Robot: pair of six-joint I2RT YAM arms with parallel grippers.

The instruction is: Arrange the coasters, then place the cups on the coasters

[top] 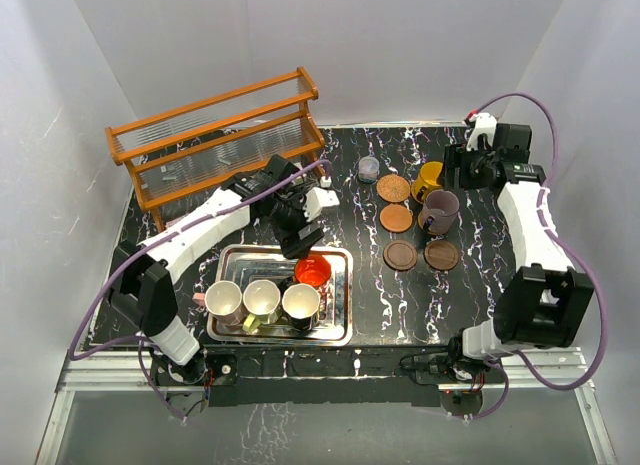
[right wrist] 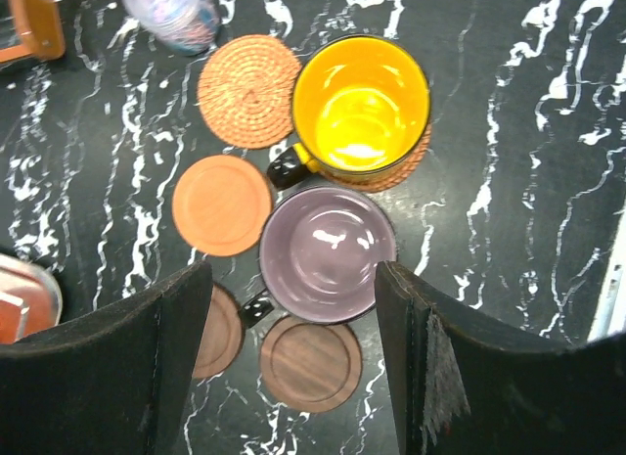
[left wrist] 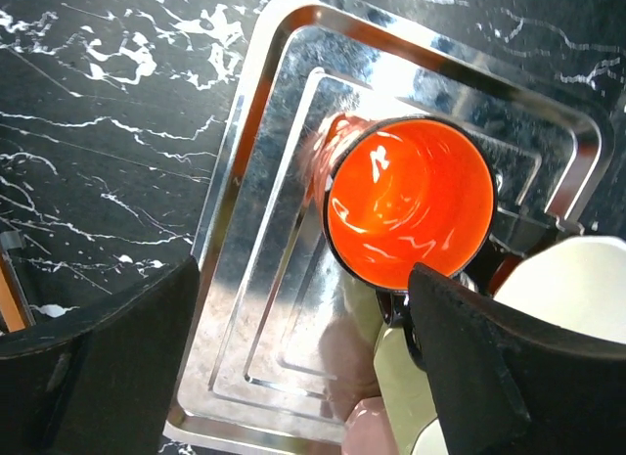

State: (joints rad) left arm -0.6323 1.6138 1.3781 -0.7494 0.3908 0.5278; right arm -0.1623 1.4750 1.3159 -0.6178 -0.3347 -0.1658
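A red-orange cup (left wrist: 409, 203) stands in the metal tray (left wrist: 264, 230), and my left gripper (left wrist: 303, 367) hovers open just above it, its right finger (left wrist: 518, 377) over the cup's handle. Three white-lined cups (top: 262, 301) line the tray's near side. At the right, a yellow cup (right wrist: 360, 105) sits on a woven coaster and a mauve cup (right wrist: 328, 251) stands beside it. My right gripper (right wrist: 293, 367) is open above the mauve cup, holding nothing. Bare coasters lie around it: woven (right wrist: 249, 90), smooth orange (right wrist: 222, 204), two dark brown (right wrist: 311, 363).
A small grey-blue pot (top: 369, 168) stands behind the coasters. An orange wooden rack (top: 220, 135) fills the back left. The tray (top: 340, 295) lies at the front left near the arm bases. White walls close in the table.
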